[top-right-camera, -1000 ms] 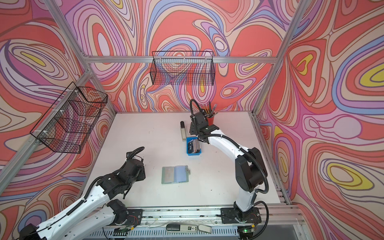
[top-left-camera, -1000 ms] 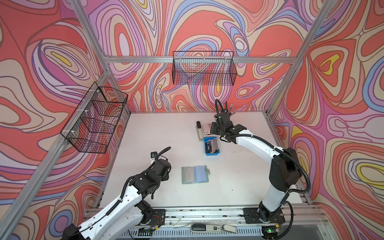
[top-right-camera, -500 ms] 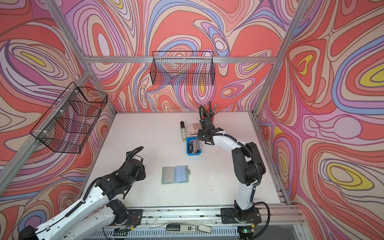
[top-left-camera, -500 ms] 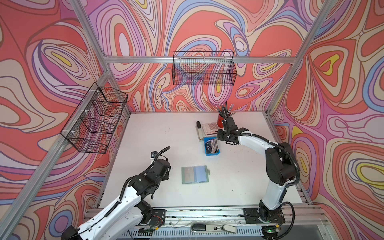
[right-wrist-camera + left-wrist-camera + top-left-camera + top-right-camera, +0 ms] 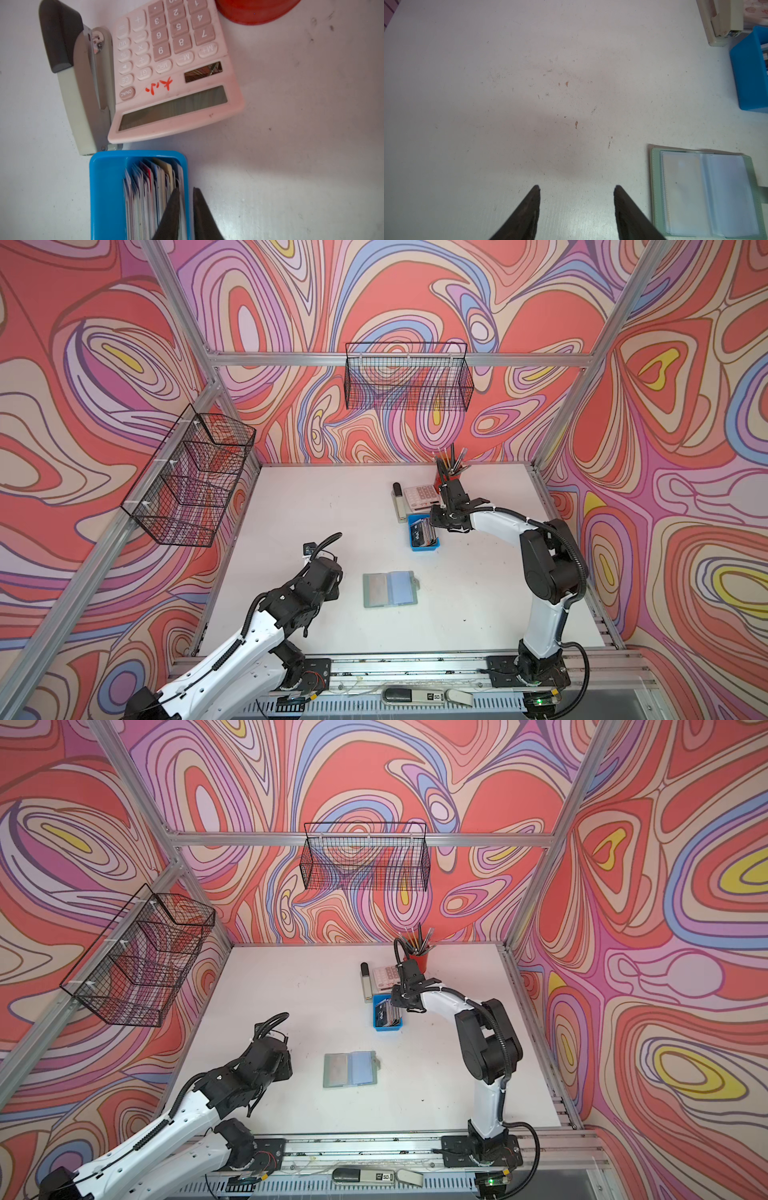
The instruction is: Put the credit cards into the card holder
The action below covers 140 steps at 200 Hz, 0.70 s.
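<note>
The credit cards (image 5: 153, 187) stand on edge in a small blue tray (image 5: 106, 187), seen in both top views (image 5: 423, 531) (image 5: 387, 1012). My right gripper (image 5: 186, 189) is at the tray's side wall nearest its arm, shut down to a narrow slit. One finger is among the cards and the other lies past the wall, with the outermost card's edge between them. The sage-green card holder (image 5: 390, 589) (image 5: 350, 1069) lies open and flat, clear sleeves up. My left gripper (image 5: 576, 188) hovers open over bare table beside the card holder (image 5: 704, 193), holding nothing.
A pink-white calculator (image 5: 176, 62) and a stapler (image 5: 87, 93) lie right behind the tray. A red pen cup (image 5: 442, 479) stands at the back. Wire baskets hang on the back wall (image 5: 409, 377) and the left wall (image 5: 191, 481).
My right gripper came down from above the calculator to the tray's side wall and closed from wide open to a slit. The left arm barely moved; its jaws narrowed slightly.
</note>
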Available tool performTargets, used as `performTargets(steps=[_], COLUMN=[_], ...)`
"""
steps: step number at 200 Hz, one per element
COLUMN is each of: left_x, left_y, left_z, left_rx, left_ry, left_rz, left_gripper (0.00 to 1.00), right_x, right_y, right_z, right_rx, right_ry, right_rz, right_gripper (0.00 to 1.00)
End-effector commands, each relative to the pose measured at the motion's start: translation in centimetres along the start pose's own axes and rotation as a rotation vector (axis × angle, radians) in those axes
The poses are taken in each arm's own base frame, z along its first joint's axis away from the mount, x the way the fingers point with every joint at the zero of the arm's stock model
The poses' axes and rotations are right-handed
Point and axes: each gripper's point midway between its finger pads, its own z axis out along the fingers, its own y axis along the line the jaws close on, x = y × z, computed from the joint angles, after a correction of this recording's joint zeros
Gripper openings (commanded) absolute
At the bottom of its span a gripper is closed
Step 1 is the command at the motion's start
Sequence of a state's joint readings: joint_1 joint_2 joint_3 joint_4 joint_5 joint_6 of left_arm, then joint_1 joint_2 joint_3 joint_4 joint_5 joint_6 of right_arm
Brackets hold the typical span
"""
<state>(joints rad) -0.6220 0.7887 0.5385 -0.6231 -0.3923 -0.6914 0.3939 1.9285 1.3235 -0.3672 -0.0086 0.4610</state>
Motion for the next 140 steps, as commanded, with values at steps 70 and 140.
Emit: performTargets(steps=[70,140], left_x=[0.14,0.17], left_y=[0.03,-0.06], left_z=[-0.02,-0.07], left_rx=[0.011,0.018], left_ry=[-0.003,-0.001], left_rz=[-0.011,-0.012], left_gripper=[0.59,0.58], right_x=[-0.32,-0.13], right_y=[1.24,1.5], right_z=[-0.04,0.16], right_rx=[-0.056,-0.072], right_ry=[0.003,0.013], right_rz=[-0.007,-0.012], right_gripper=[0.04,0.0])
